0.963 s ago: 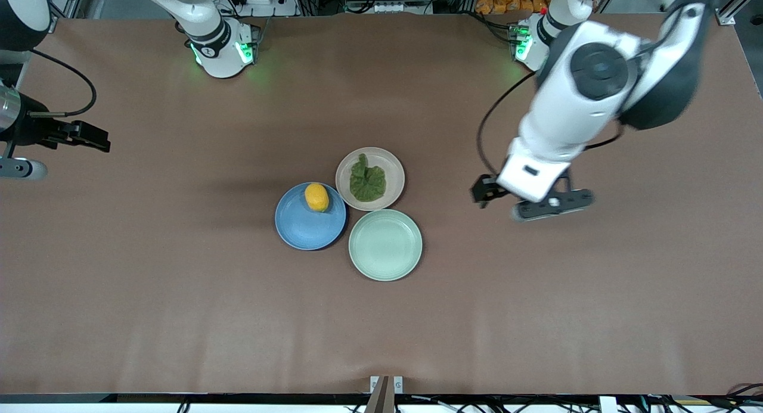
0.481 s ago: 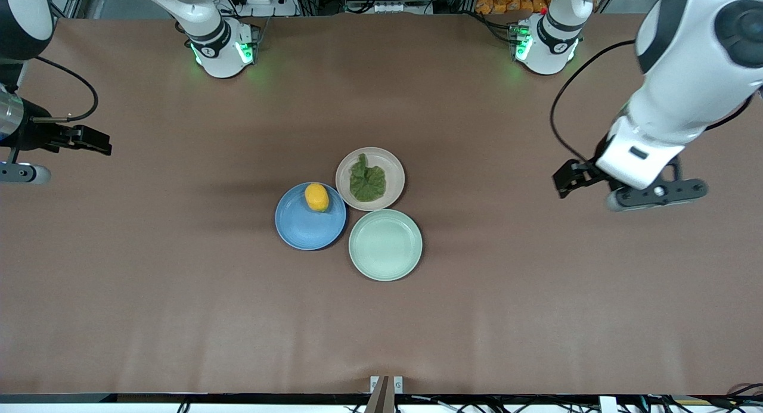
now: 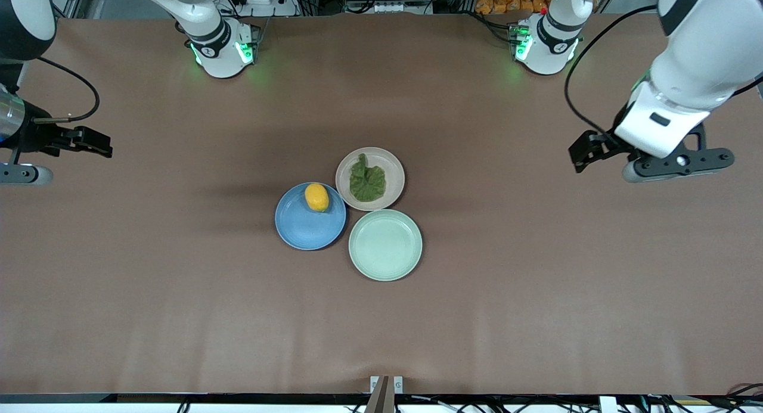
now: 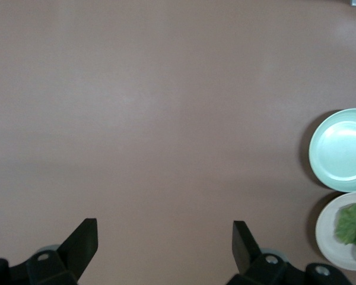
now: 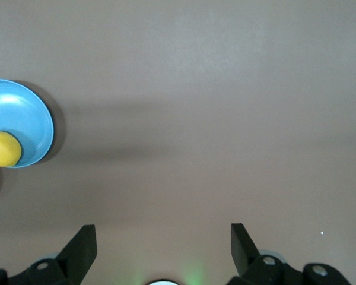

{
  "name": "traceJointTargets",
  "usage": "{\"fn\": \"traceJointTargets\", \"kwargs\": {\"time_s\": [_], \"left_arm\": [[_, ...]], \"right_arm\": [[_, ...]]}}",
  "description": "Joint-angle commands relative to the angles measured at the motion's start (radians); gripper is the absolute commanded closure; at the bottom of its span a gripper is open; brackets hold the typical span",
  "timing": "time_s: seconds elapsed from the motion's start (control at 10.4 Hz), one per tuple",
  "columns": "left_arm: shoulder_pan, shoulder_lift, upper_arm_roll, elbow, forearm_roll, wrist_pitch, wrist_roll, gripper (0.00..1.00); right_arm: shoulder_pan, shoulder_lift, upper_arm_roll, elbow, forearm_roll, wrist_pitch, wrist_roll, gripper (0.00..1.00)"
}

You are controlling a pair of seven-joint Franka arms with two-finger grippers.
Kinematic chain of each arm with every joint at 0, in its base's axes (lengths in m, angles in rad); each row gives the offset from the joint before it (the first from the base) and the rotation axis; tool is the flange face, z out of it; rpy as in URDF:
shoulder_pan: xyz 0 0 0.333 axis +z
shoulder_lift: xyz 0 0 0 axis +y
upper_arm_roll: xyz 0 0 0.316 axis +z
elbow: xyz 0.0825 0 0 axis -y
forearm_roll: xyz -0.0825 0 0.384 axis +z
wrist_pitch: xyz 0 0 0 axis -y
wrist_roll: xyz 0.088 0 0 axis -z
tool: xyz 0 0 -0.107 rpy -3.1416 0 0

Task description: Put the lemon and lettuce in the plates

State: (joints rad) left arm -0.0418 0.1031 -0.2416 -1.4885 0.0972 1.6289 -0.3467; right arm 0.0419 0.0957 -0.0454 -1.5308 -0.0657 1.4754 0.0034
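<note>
The lemon [image 3: 316, 197] lies on the blue plate [image 3: 304, 229] near its rim. The lettuce [image 3: 366, 182] lies flat in the beige-pink plate [image 3: 395, 164], which touches the blue plate. My left gripper [image 3: 587, 151] is open and empty, up over bare table toward the left arm's end. Its wrist view [image 4: 165, 231] shows the lettuce [image 4: 353, 228] in the beige-pink plate [image 4: 325, 233] at the edge. My right gripper [image 3: 95, 143] is open and empty over bare table at the right arm's end and waits. Its wrist view [image 5: 163, 234] shows the lemon [image 5: 1, 148] on the blue plate [image 5: 21, 113].
An empty pale mint-green plate [image 3: 385, 244] sits against the other two plates, nearer the front camera; it also shows in the left wrist view [image 4: 341, 148]. Brown table covering spreads all around the plates. The arm bases stand along the table's back edge.
My left arm has swung away from the plates toward its own end of the table, gripper open and empty. The right gripper, lemon, lettuce and plates have stayed put.
</note>
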Motion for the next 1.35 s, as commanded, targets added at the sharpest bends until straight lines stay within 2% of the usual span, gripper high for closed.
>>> {"fn": "traceJointTargets", "kwargs": {"time_s": [0.0, 0.1, 0.19, 1.25], "left_arm": [[-0.021, -0.048, 0.106, -0.026, -0.052, -0.049, 0.119, 0.0], [-0.024, -0.06, 0.142, -0.029, -0.079, -0.056, 0.135, 0.0], [-0.027, -0.059, 0.148, -0.026, -0.077, -0.057, 0.133, 0.0], [-0.018, -0.063, 0.151, -0.024, -0.05, -0.087, 0.138, 0.0]], "right_arm": [[0.003, -0.007, 0.006, -0.002, -0.017, 0.005, -0.016, 0.0], [0.01, -0.005, 0.004, 0.001, -0.017, 0.003, -0.014, 0.0], [0.0, 0.004, 0.006, 0.006, -0.014, 0.0, -0.016, 0.0], [-0.014, 0.019, 0.004, 0.015, -0.014, -0.004, -0.014, 0.0]]}}
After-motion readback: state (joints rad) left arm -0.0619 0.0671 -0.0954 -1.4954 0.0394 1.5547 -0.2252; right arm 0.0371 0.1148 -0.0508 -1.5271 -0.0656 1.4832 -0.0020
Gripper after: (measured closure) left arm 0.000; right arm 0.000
